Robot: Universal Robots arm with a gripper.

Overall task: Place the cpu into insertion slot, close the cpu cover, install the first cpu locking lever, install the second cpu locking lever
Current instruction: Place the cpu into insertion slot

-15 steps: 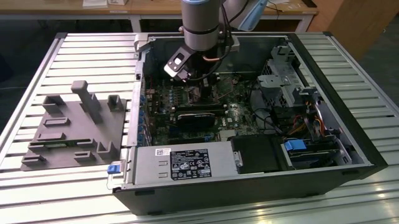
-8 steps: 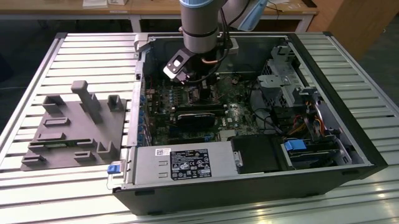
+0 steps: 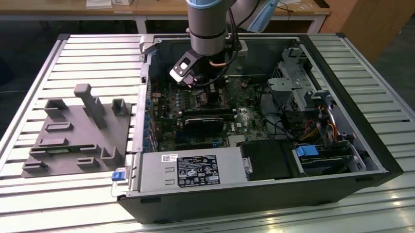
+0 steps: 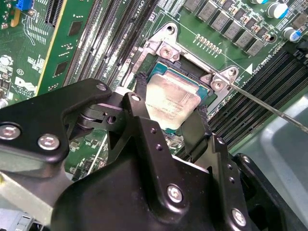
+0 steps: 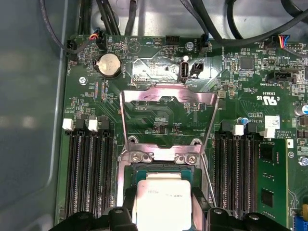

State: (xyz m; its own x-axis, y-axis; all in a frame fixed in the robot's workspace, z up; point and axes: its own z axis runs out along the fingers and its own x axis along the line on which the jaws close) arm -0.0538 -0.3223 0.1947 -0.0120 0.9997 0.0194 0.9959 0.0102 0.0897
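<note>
Down inside the open black computer case (image 3: 259,199), which lies on its side on the slatted metal counter (image 3: 77,53), the grey robot arm (image 3: 207,24) reaches to the green motherboard (image 5: 240,101). From where I stand, its black end effector (image 3: 194,81) hangs low over the board, toward the far wall of the case.

In the second wrist view its two black fingers (image 4: 198,127) are drawn in against opposite edges of the cpu (image 4: 171,103), a small flat square chip with a silver-grey metal top, so the chip is clamped between them. The cpu lies directly over the insertion slot (image 5: 161,169), the square dark-framed socket on the board. Whether it is fully seated there I cannot tell.

The cpu cover (image 5: 168,91), a thin square metal frame plate with a large central opening, is swung back on its hinge away from the slot, and the green board shows through its opening. A thin metal wire lever (image 4: 269,108) runs out from one corner of the slot and crosses above the long black memory slots (image 5: 89,173) that flank it. A round silver coin battery (image 5: 109,65) sits on the board beyond the cover.

On the counter, at the exterior view's left of the case, lies a grey moulded fixture plate (image 3: 71,141).
</note>
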